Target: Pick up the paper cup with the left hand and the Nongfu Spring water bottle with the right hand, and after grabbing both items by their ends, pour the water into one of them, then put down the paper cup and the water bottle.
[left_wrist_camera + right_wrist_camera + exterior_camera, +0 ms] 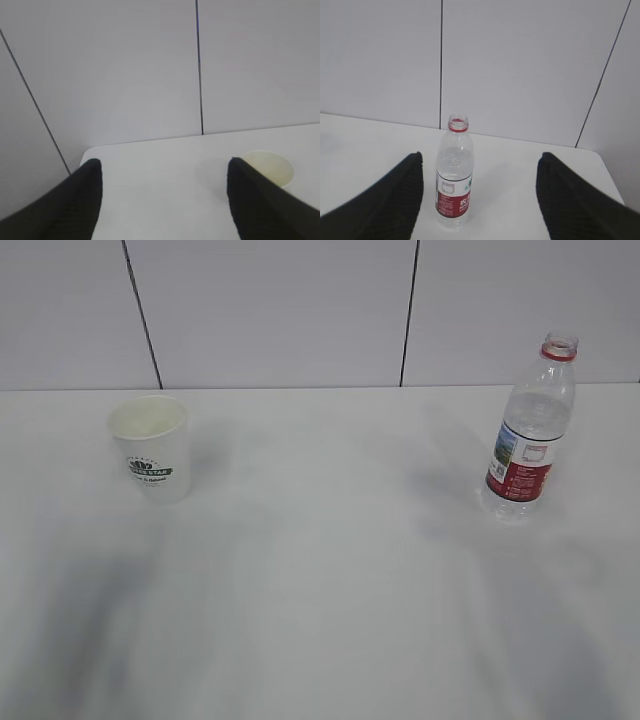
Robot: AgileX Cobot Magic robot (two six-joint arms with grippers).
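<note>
The white paper cup (151, 446) with a dark green logo stands upright at the table's left. The clear Nongfu Spring water bottle (530, 432), uncapped with a red neck ring and red-and-white label, stands upright at the right, holding water. Neither arm shows in the exterior view. In the left wrist view my left gripper (163, 165) is open and holds nothing; the cup's rim (270, 167) peeks out behind the right finger. My right gripper (480, 157) is open too, with the bottle (454, 172) standing ahead of it, nearer the left finger and untouched.
A white table (320, 570) runs to a white panelled wall (300, 310) with dark seams. Faint arm shadows lie on the tabletop in front of the cup and the bottle. The table's left corner (87, 150) shows in the left wrist view.
</note>
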